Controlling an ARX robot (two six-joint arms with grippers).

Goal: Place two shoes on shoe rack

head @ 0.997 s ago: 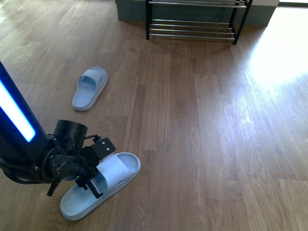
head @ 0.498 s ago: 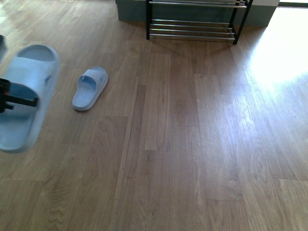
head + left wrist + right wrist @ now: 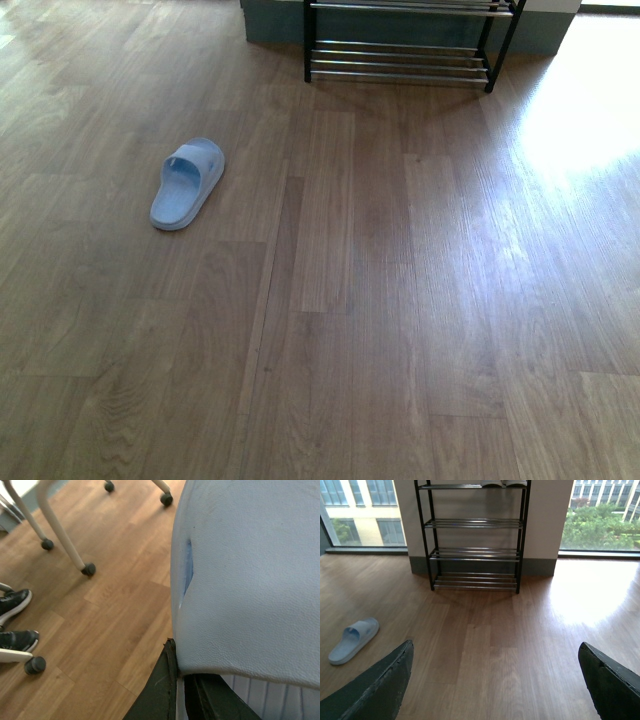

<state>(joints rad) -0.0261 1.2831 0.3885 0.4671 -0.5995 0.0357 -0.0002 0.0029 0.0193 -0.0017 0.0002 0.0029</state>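
One pale blue slide (image 3: 186, 183) lies on the wooden floor at the left of the front view; the right wrist view shows it too (image 3: 353, 640). A second pale blue slide (image 3: 250, 575) fills the left wrist view, with my left gripper (image 3: 180, 690) shut on its edge; both are out of the front view. The black shoe rack (image 3: 400, 60) with chrome bars stands at the far end of the floor, and the same shoe rack (image 3: 472, 535) shows several tiers in the right wrist view, with light shoe soles (image 3: 502, 483) on its top tier. My right gripper (image 3: 495, 680) is open over bare floor.
In the left wrist view, white chair legs on castors (image 3: 88, 569) and dark sneakers with white soles (image 3: 15, 605) stand on the floor. A grey skirting wall (image 3: 270, 25) runs behind the rack. Bright sunlight (image 3: 575, 120) falls on the floor at the right.
My left arm lifted the slide from the near-left floor, swung it up and leftward, and has now gone out of the front view with it. The other slide has not moved.
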